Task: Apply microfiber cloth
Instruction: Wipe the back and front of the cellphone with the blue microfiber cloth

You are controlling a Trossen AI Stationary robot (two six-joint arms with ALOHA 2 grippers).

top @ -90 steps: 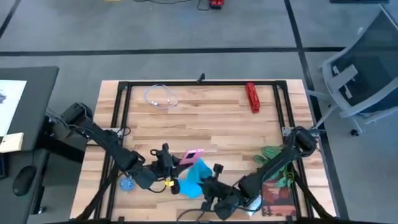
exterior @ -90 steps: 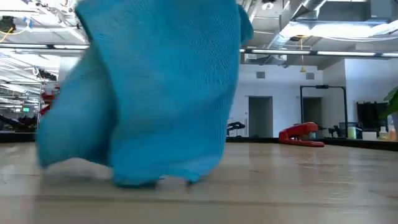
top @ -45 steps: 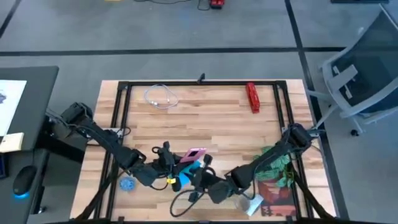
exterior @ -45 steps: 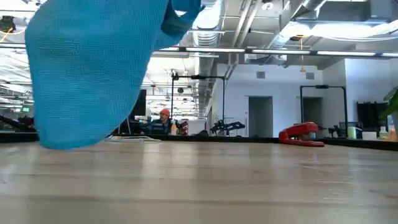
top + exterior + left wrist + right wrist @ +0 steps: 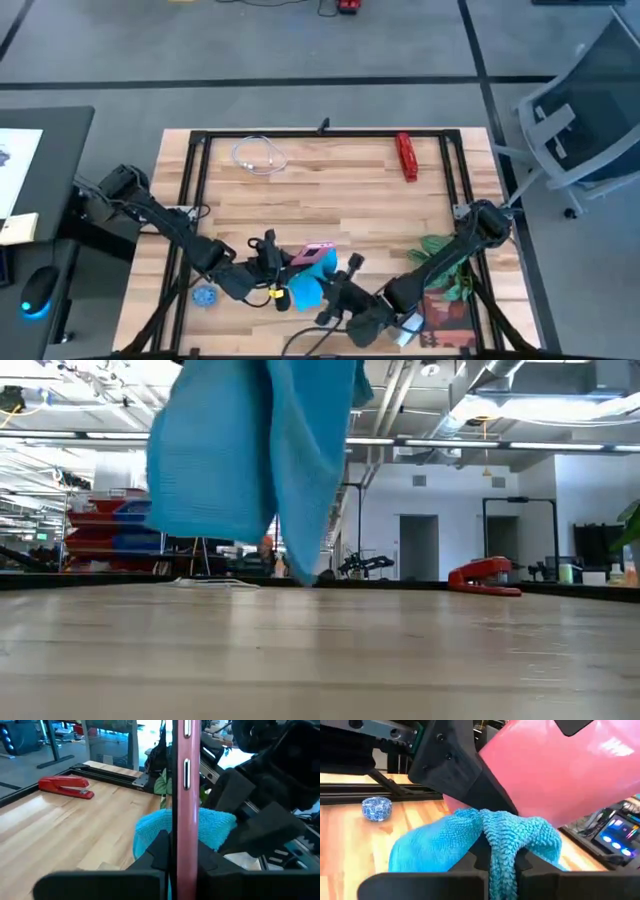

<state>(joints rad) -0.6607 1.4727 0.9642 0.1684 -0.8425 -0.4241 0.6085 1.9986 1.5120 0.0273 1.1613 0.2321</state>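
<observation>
Wiping step in hand, judged from the layout: microfiber cloth (image 5: 306, 288) lifted off the table (image 5: 340, 190) and brought against the pink-cased phone (image 5: 318, 252), near the table's front edge and well apart from the red stapler (image 5: 405, 156) at the far side.

Left gripper (image 5: 270, 262): fingers pressed onto the phone's two faces, holding it on edge, as seen in the left wrist view (image 5: 181, 795), with the cloth (image 5: 200, 827) just behind the phone.

Right gripper (image 5: 335, 290): fingers closed on a bunched fold of the cloth (image 5: 485, 840), pinching it tight; pink phone back (image 5: 560, 775) just beyond the fold, apparently touching or nearly so.

Low view: cloth (image 5: 250, 450) hanging clear of the tabletop.

Small round blue disc (image 5: 205, 296) lying on the table beside the left arm, apart from the cloth.

Next move, as a judgement: cloth to be pressed flat on the phone's surface and drawn across it, with the phone held steady.
</observation>
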